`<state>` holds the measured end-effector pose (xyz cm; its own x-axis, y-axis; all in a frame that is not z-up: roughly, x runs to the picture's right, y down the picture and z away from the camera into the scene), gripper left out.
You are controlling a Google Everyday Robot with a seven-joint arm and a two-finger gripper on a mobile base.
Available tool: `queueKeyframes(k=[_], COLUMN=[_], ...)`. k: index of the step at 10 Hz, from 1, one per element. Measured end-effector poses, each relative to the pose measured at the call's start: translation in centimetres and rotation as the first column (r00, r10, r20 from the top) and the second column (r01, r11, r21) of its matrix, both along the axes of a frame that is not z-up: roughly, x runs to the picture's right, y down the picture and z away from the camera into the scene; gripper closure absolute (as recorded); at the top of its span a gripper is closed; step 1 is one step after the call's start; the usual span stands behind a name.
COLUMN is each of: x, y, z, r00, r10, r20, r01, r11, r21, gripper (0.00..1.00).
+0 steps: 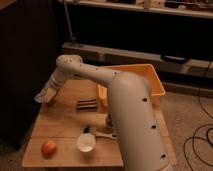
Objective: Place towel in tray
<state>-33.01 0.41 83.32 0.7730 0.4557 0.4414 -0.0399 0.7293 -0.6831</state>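
Observation:
The towel [40, 96], a small pale grey-blue cloth, lies at the left edge of the wooden table [60, 125]. My gripper [49, 93] is down at the towel, at the end of the white arm that reaches left across the table. Its jaws stand open at the cloth, and I cannot make out a firm hold. The tray [156, 86], a large orange-yellow bin, stands at the back right of the table, partly hidden behind my arm.
A striped item lies mid-table. A white bowl [86, 142] and an apple [48, 148] sit near the front edge. A small dark object [108, 120] and a utensil [102, 133] lie beside my arm. Cables trail on the floor at right.

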Motion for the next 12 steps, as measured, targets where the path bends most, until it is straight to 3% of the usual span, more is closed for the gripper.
queueKeyframes(k=[7, 12], x=[-0.4, -0.6], y=[0.1, 2.0], z=[0.8, 1.9], r00=[0.999, 0.999], r10=[-0.001, -0.025], r20=[-0.040, -0.023], r01=[0.001, 0.025], r11=[0.9999, 0.9993], r21=[0.010, -0.027], gripper=[0.20, 0.20])
